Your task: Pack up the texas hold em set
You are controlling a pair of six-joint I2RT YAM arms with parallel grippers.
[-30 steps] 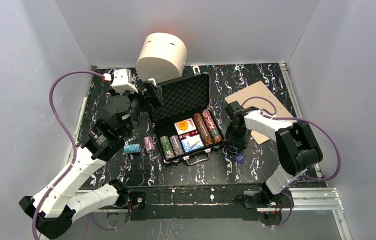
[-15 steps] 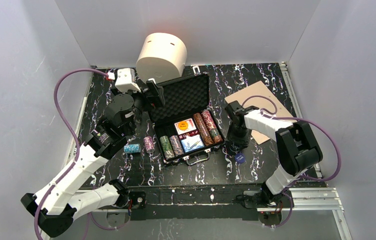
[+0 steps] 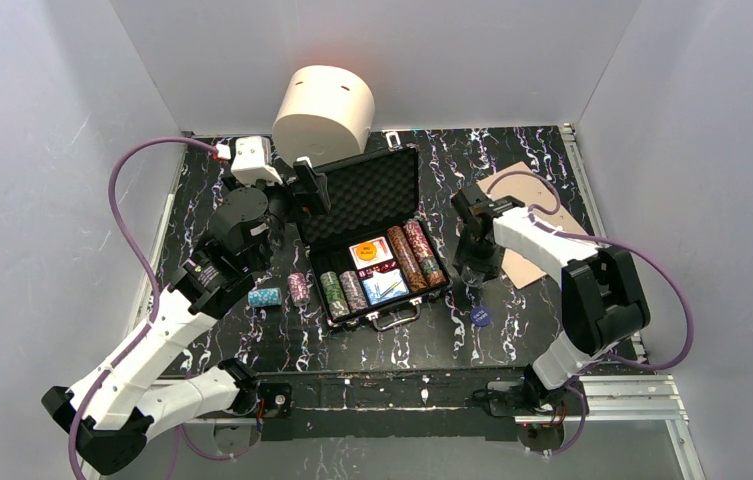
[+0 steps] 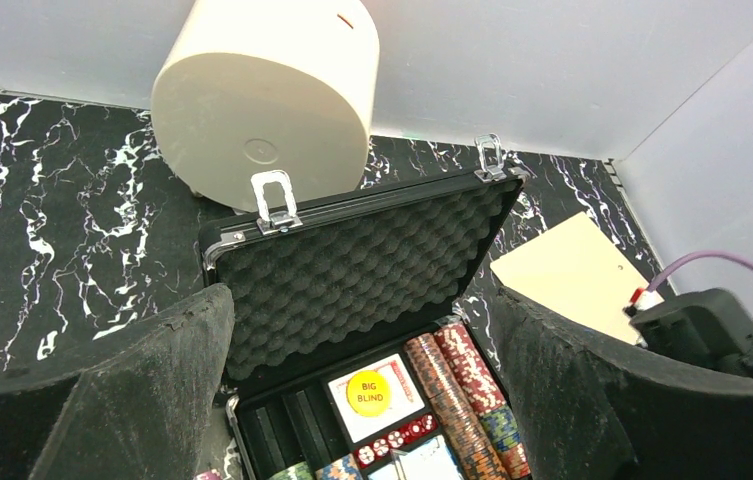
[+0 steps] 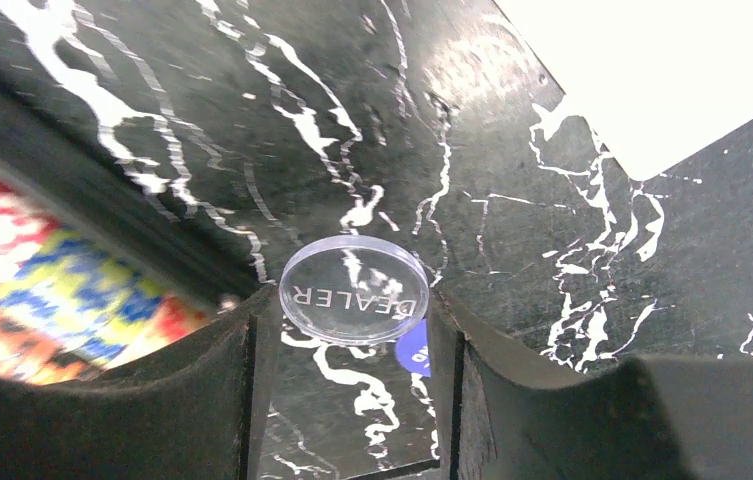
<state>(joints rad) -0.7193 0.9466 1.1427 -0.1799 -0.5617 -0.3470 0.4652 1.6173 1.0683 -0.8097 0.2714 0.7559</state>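
The black briefcase (image 3: 404,312) lies open mid-table, its foam lid (image 4: 362,260) raised. Inside are striped chip stacks (image 4: 462,395), a card deck under a yellow BIG BLIND button (image 4: 369,392) and red dice (image 4: 399,434). My left gripper (image 3: 308,190) is open and empty at the lid's left edge; in its wrist view (image 4: 357,340) the jaws frame the case. My right gripper (image 3: 468,268), just right of the case, is shut on a clear DEALER button (image 5: 354,290). A blue button (image 3: 481,316) lies on the table below it. Two loose chip stacks, teal (image 3: 265,296) and pink (image 3: 298,288), lie left of the case.
A cream cylinder (image 3: 324,110) lies on its side behind the lid. A tan flat board (image 3: 530,215) lies at the right, under the right arm. White walls close the table at the left, back and right.
My right gripper has risen and moved back from the table with the clear dealer button, leaving the blue button on the table. My left gripper stayed about where it was by the lid.
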